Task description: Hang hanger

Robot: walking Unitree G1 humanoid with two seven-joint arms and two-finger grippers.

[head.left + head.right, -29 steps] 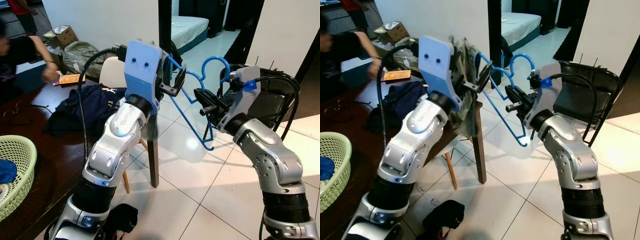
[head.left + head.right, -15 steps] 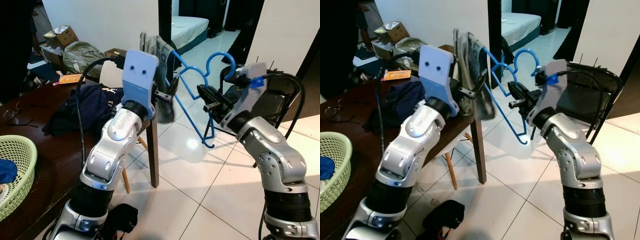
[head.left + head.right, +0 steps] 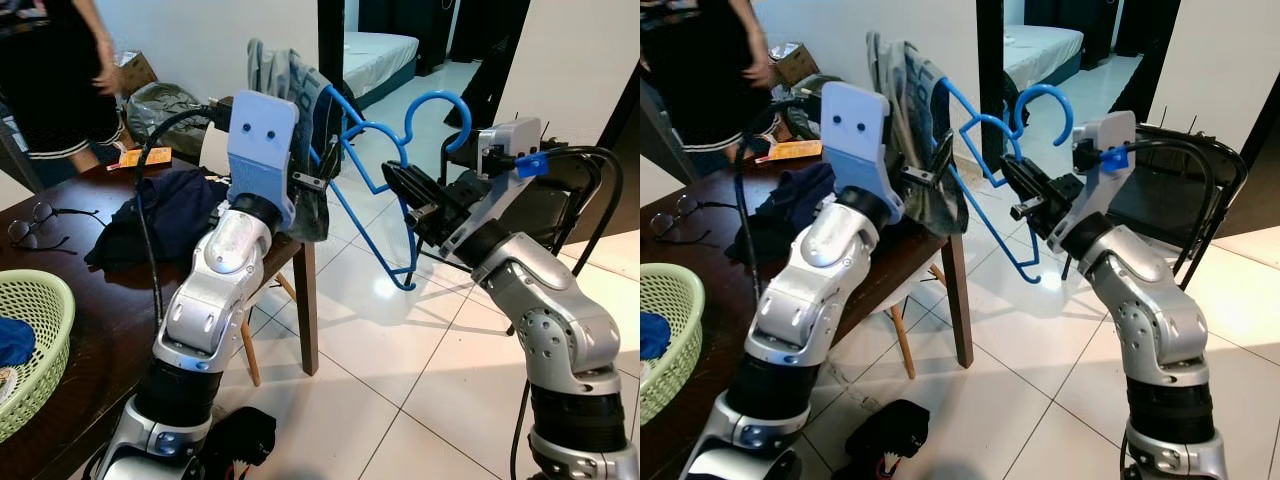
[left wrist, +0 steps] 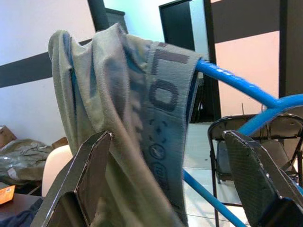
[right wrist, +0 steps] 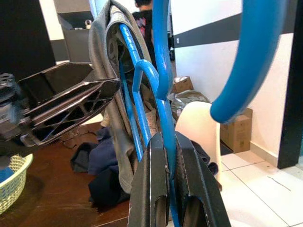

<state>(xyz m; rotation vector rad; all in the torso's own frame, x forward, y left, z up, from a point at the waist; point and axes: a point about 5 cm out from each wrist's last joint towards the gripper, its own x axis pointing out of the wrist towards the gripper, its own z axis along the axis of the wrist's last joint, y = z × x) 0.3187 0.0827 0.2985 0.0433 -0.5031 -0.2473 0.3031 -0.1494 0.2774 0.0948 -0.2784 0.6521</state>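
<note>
Right pincer: fingers pressed together on the blue hanger, pinching it at the neck just under the hook; the wrist view shows the blue wire clamped between the two black fingers.

Left pincer: fingers spread wide, one on each side of the grey garment draped over the hanger's far shoulder. The wrist view shows a clear gap only to the right-hand finger, so nothing is pinched.

Change over the last second: the hanger has come up, and its hook now stands higher and nearly upright. The garment was already draped high beside the left pincer; it still sits high on the hanger arm, folded over the wire, waistband print showing. The left pincer has stayed open throughout.

Reading: the garment is loaded and carried by the hanger alone. The left arm looks done with its supporting job. The hanger is held in mid-air between the two arms, above the floor and just off the corner of the brown surface. No rail or hook to receive it can be made out.

Around: dark clothes and a green basket on the surface, a black chair behind the right arm, a person at the far side.

Risk: the garment sits loose and could slide off on a tilt.
</note>
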